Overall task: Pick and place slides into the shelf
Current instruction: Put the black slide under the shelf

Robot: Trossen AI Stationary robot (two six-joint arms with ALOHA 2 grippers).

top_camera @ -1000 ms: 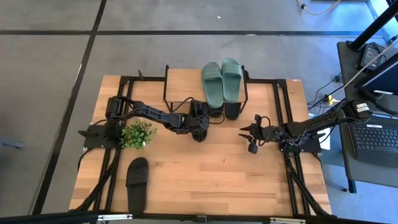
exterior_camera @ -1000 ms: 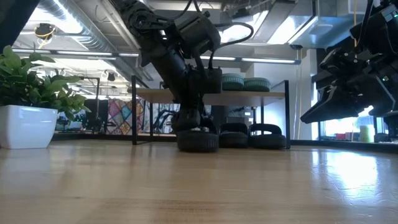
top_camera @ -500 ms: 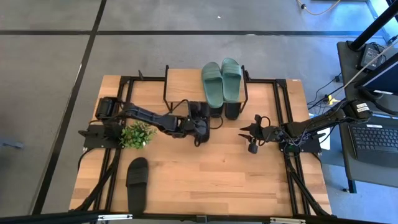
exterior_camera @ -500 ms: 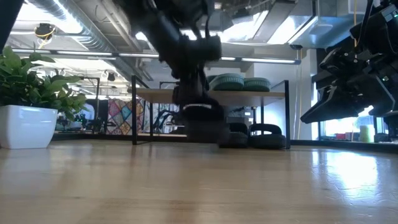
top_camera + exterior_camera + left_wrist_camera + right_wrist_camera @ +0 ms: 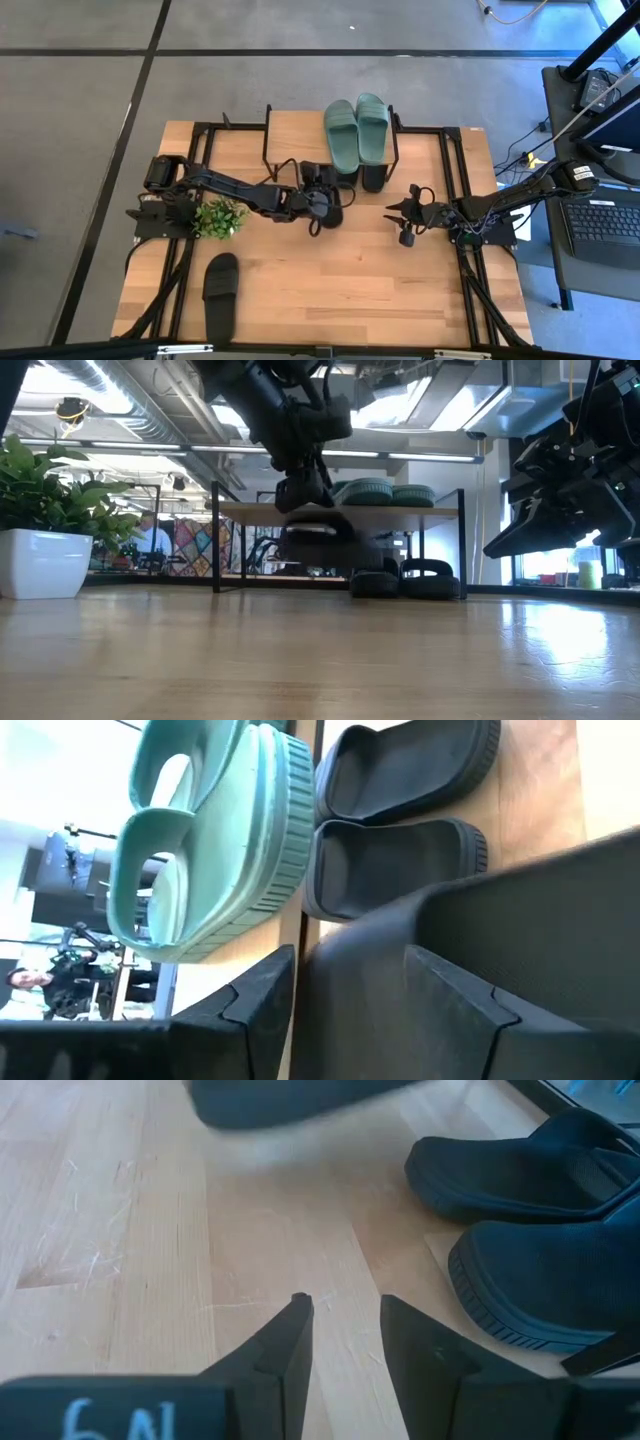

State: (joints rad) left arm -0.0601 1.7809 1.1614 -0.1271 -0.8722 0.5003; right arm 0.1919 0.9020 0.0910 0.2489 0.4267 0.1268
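Left gripper (image 5: pixel 328 207) hangs just in front of the low wooden-topped, black-framed shelf (image 5: pixel 296 134), fingers spread around a matte black slide sandal (image 5: pixel 480 950). Sage-green ribbed pair (image 5: pixel 356 130) sits on the shelf top, two black slides (image 5: pixel 400 580) beneath it. Right gripper (image 5: pixel 398 222) waits right, partly parted, holding nothing.
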